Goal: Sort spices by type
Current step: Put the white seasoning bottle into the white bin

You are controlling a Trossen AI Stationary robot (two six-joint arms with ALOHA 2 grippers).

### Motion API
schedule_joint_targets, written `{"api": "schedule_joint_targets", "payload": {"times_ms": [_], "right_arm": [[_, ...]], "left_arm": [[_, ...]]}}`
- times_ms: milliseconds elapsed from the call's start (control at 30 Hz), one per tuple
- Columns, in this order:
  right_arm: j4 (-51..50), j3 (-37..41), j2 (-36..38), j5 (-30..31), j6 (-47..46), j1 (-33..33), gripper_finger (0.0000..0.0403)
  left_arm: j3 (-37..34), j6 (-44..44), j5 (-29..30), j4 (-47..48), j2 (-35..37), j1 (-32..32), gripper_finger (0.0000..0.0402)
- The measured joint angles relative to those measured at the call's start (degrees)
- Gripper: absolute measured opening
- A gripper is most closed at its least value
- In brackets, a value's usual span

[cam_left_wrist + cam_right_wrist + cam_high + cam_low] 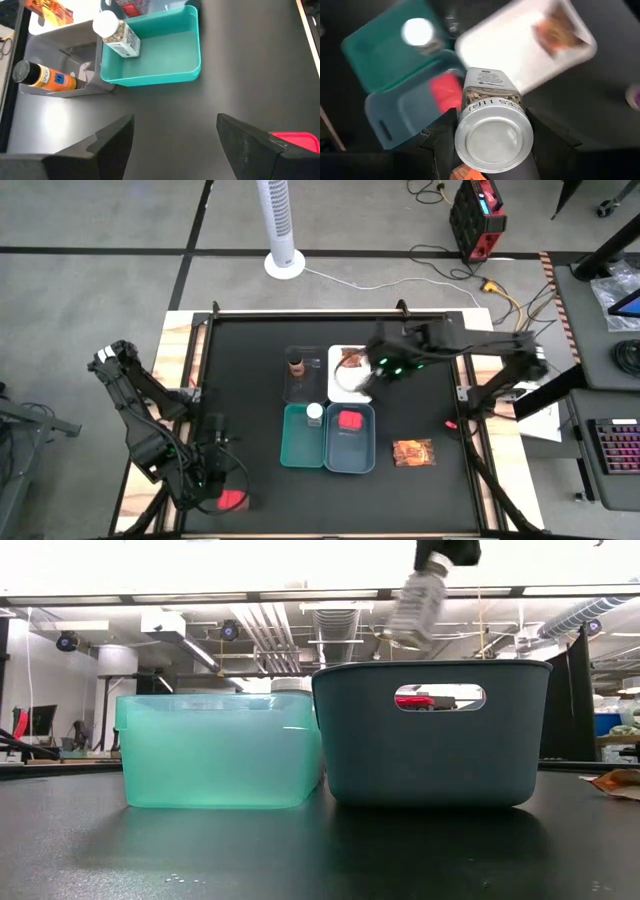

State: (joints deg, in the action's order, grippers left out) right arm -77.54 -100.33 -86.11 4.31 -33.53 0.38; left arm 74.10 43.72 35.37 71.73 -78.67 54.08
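In the right wrist view a white-capped jar [492,127] is seen clamped in the right gripper [490,135], raised above the grey-blue tray [430,735], in which a red box [415,700] lies in plain view, while the left gripper [172,140], fingers apart, is parked beside another red box [295,140].

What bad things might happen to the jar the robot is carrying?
The right gripper holds the white-capped jar tilted in the air above the trays, so it might slip and fall. It hangs near the white tray and grey-blue tray, so it may miss the teal tray holding its twin.
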Motion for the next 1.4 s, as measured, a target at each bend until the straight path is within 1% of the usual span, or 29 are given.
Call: {"api": "schedule_joint_targets", "payload": {"times_ms": [133,267,400,533,667,933,1133,1200,1400], "right_arm": [[-0.52,-10.13,-8.63,-2.98,5.11,3.62,0.0198],[-3.26,-20.21,-17.04,-4.12,9.21,5.94,0.0198],[-5.16,-28.16,-24.19,-4.93,14.19,7.21,0.0198],[-5.12,-34.71,-30.03,-7.77,17.24,7.47,0.0198],[-3.88,-34.23,-32.5,-8.94,19.75,7.5,0.0198],[-1.61,-34.59,-36.64,-8.97,24.27,7.92,0.0198],[-0.51,-34.62,-37.48,-9.31,26.17,8.8,0.0198],[1.31,-34.62,-37.76,-9.29,26.97,9.26,0.0198],[5.06,-34.6,-37.88,-9.31,28.27,10.83,0.0198]], "left_arm": [[0.01,0.49,0.29,0.06,0.0,0.0,0.0267],[-0.01,0.51,1.13,0.08,0.0,0.0,0.0267],[0.01,0.51,1.58,0.1,0.0,0.0,0.0267],[0.01,0.51,1.6,0.17,0.0,0.0,0.0267],[-0.01,0.54,1.63,0.33,0.0,0.0,0.0267],[-0.01,0.75,1.75,0.33,0.0,0.0,0.0267],[0.01,0.77,1.77,0.32,0.0,0.0,0.0267],[-0.01,0.77,1.8,0.32,0.0,0.0,0.0267],[0.01,0.77,3.81,0.33,0.0,0.0,0.0267]]}}
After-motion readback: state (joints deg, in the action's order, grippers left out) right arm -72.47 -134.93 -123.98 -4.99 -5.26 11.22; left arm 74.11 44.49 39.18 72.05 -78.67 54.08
